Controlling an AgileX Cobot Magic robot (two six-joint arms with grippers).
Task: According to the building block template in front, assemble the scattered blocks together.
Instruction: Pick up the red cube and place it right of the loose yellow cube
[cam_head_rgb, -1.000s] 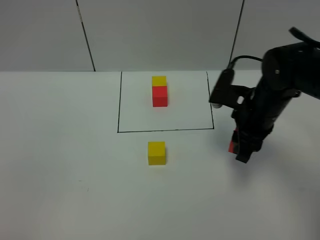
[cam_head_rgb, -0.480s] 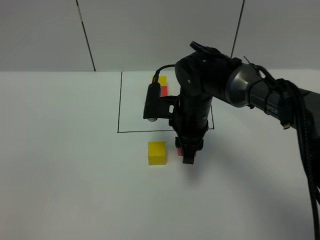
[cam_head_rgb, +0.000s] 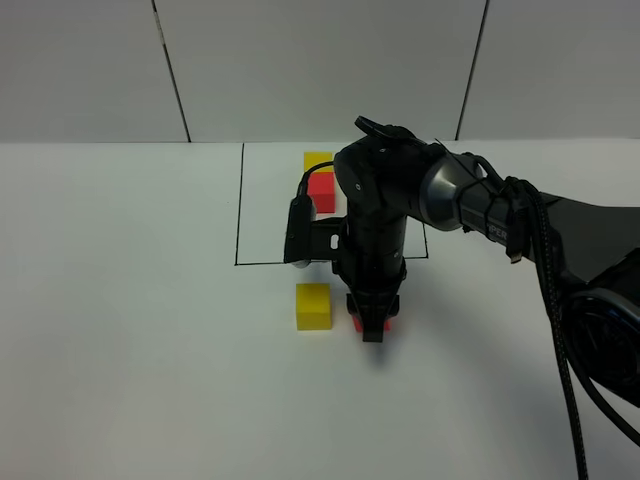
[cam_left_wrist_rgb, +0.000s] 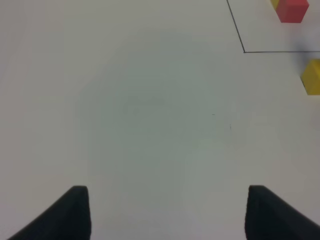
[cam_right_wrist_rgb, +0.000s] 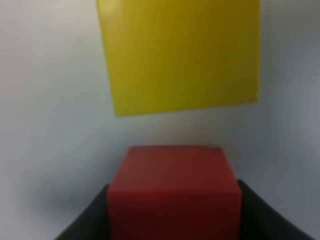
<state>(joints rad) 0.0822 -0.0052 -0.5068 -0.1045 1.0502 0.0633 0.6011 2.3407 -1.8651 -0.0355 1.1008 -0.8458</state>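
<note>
Though the right gripper (cam_head_rgb: 372, 327) was clenched on the red cube (cam_right_wrist_rgb: 174, 192), holding it just beside the yellow cube (cam_head_rgb: 313, 306) in front of the template (cam_head_rgb: 321, 188), a gap separated them — the joining not yet done — and the left gripper (cam_left_wrist_rgb: 167, 212) hung parted, empty.

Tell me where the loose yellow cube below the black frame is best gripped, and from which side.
Probably from straight above, pinching the yellow cube by its near and far faces at mid-height. It sits flat and square with its top clear, while the right gripper, shut on the red cube, crowds its right face.
</note>
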